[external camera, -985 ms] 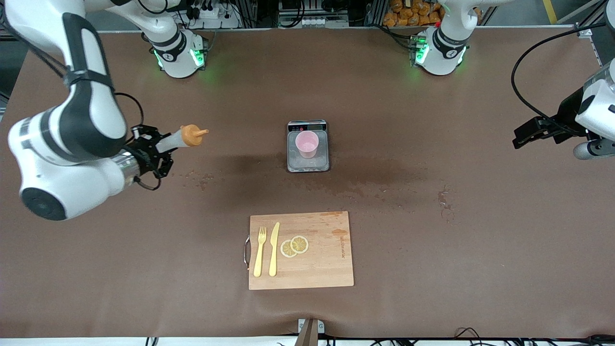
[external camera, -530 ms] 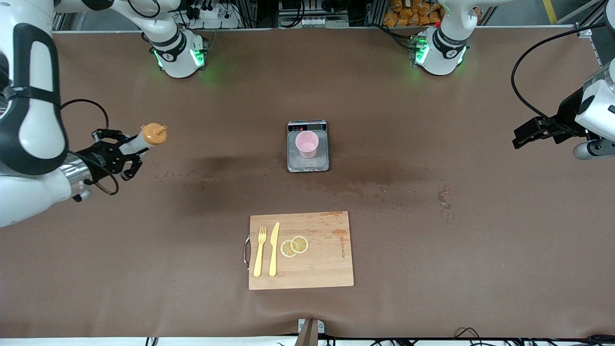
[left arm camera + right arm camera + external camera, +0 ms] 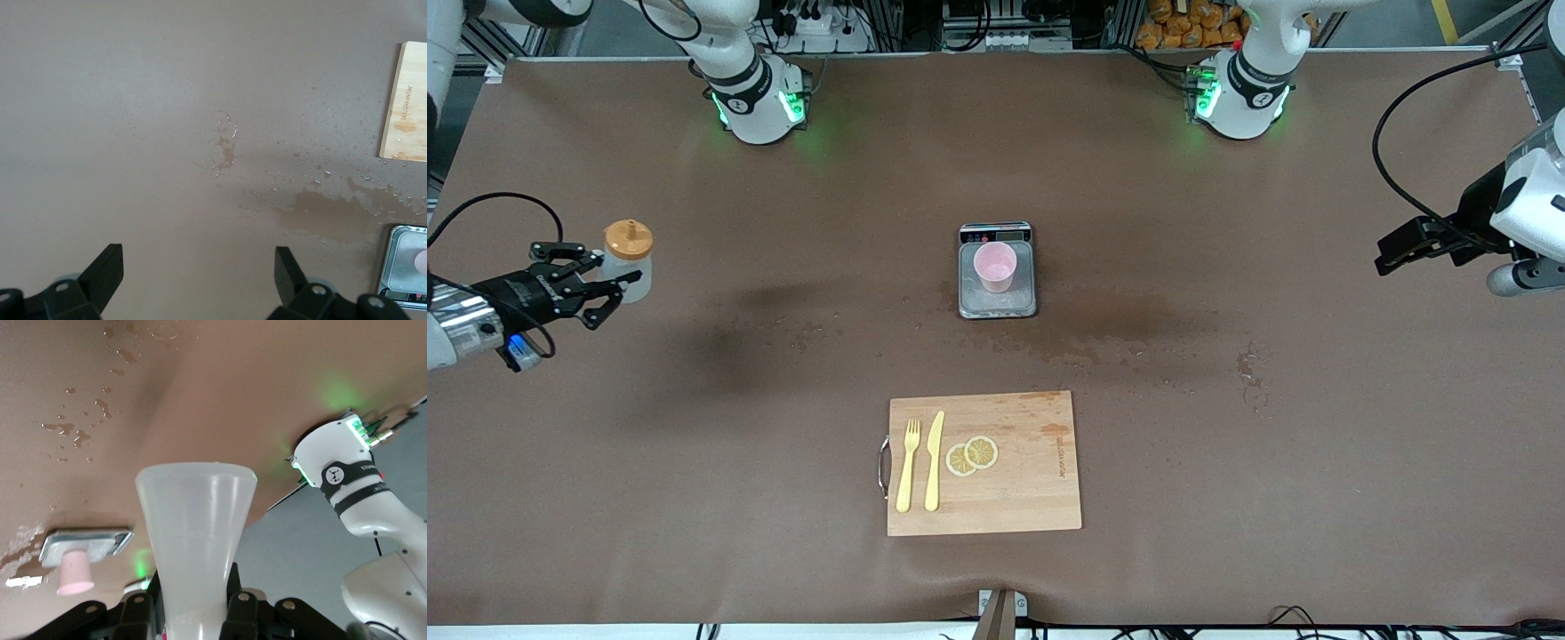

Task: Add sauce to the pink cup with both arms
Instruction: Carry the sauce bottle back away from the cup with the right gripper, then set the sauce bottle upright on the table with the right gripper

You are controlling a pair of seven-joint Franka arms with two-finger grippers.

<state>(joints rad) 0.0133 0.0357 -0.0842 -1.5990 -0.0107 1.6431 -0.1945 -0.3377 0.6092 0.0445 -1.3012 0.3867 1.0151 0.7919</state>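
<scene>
Front view: the sauce bottle [image 3: 626, 260] is pinched upright in the right hand [image 3: 601, 282] over the right arm's end of the table [image 3: 1227, 462], well apart from the pink cup [image 3: 994, 267] on the scale [image 3: 997, 271]. The left hand [image 3: 1385, 258] is held spread, waiting; setting the bottle down seems next.

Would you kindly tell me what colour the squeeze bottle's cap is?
Orange; the sauce bottle's cap shows best in the front view.

Sauce [image 3: 197, 540] nozzle cap hidden; cutting board [image 3: 407, 100] cut off.

pink cup [image 3: 994, 266], orange-capped sauce [image 3: 627, 260]
</scene>
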